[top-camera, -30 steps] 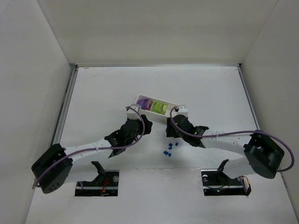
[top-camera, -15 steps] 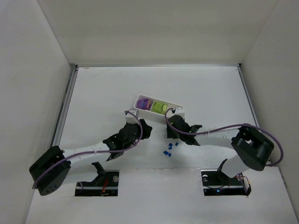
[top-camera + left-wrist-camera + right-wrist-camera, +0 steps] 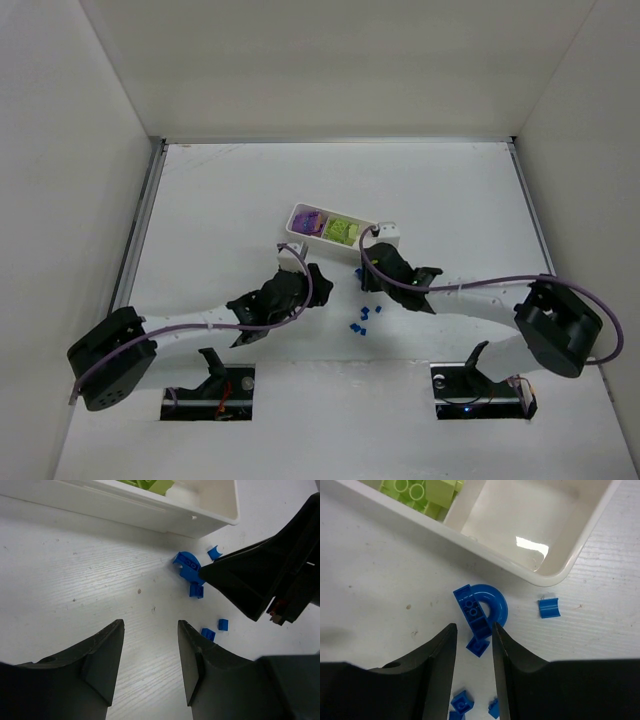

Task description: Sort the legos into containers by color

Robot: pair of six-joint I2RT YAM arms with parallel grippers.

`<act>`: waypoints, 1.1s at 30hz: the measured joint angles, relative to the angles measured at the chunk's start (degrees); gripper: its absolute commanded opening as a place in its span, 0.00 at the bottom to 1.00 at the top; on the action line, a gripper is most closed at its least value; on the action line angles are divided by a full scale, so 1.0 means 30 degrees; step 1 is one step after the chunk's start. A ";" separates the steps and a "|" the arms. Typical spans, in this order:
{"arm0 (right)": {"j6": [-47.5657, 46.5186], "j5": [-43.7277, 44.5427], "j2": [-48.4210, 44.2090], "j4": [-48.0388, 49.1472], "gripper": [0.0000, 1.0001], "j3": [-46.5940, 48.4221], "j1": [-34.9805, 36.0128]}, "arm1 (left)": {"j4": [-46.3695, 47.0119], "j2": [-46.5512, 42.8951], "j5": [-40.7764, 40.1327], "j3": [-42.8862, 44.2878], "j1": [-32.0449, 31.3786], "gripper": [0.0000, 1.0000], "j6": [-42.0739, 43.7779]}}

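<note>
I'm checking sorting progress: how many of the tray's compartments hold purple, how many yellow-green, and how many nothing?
Holding purple bricks: 1
Holding yellow-green bricks: 1
Empty compartment: 1
Total: 3 compartments in the tray

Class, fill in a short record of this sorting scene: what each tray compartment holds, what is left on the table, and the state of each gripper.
tray: white, divided into compartments
purple bricks: in one end compartment
yellow-green bricks: in the middle compartment
other end compartment: empty
blue pieces: unsorted, on the table beside the tray
curved blue piece: largest of the blue ones, close to the tray's corner
left gripper: open, holding nothing
right gripper: open, fingertips just short of the curved blue piece
</note>
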 measured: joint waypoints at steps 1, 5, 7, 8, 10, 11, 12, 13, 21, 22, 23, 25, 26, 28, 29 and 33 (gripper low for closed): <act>0.0000 0.0000 -0.0131 0.0015 0.43 0.0000 0.0000 | 0.0000 0.0066 0.0000 0.0000 -0.0036 0.44 0.0000; -0.0182 -0.0036 0.0248 0.0051 0.56 0.0022 0.0000 | 0.0058 0.0284 -0.0007 0.0000 -0.0109 0.44 0.0000; -0.0444 -0.0095 0.0816 0.0007 0.56 0.0160 0.0000 | 0.0102 0.0291 -0.0007 0.0000 -0.0117 0.44 0.0000; -0.0561 -0.0124 0.1115 -0.0007 0.56 0.0284 0.0000 | 0.0109 0.0291 0.0000 0.0000 -0.0117 0.44 0.0000; -0.0794 -0.0248 0.1596 -0.0015 0.51 0.0539 0.0000 | 0.0109 0.0291 0.0000 0.0000 -0.0109 0.44 -0.0007; -0.0882 -0.0299 0.1778 -0.0015 0.49 0.0670 0.0000 | 0.0109 0.0291 0.0000 0.0000 -0.0109 0.44 -0.0007; -0.0969 -0.0335 0.1909 -0.0007 0.46 0.0787 0.0000 | 0.0109 0.0291 0.0000 0.0000 -0.0109 0.44 -0.0015; -0.1020 -0.0372 0.2025 0.0000 0.44 0.0896 0.0000 | 0.0109 0.0299 0.0000 0.0000 -0.0109 0.44 -0.0015; -0.1239 -0.0393 0.2382 0.0044 0.27 0.1158 0.0000 | 0.0117 0.0488 0.0015 0.0000 -0.0080 0.45 -0.0051; -0.1239 -0.0393 0.2382 0.0051 0.26 0.1158 0.0000 | 0.0131 0.0488 0.0015 0.0000 -0.0080 0.45 -0.0051; -0.1224 -0.0393 0.2382 0.0051 0.26 0.1158 0.0000 | 0.0124 0.0488 0.0015 0.0000 -0.0073 0.45 -0.0051; -0.1217 -0.0386 0.2339 0.0044 0.26 0.1158 0.0000 | 0.0124 0.0481 0.0015 0.0000 -0.0073 0.45 -0.0051; -0.1217 -0.0379 0.2251 -0.0022 0.26 0.1158 0.0000 | 0.0124 0.0459 0.0022 0.0000 -0.0073 0.45 -0.0051; -0.1217 -0.0372 0.1858 -0.0109 0.26 0.1144 0.0000 | 0.0124 0.0423 0.0029 0.0000 -0.0073 0.46 -0.0051; -0.1217 -0.0372 0.1523 -0.0153 0.26 0.1144 0.0000 | 0.0124 0.0415 0.0029 0.0000 -0.0080 0.46 -0.0051; -0.1158 -0.0372 -0.0291 -0.0226 0.26 0.1129 0.0044 | 0.0109 0.0364 0.0029 0.0000 -0.0109 0.46 -0.0051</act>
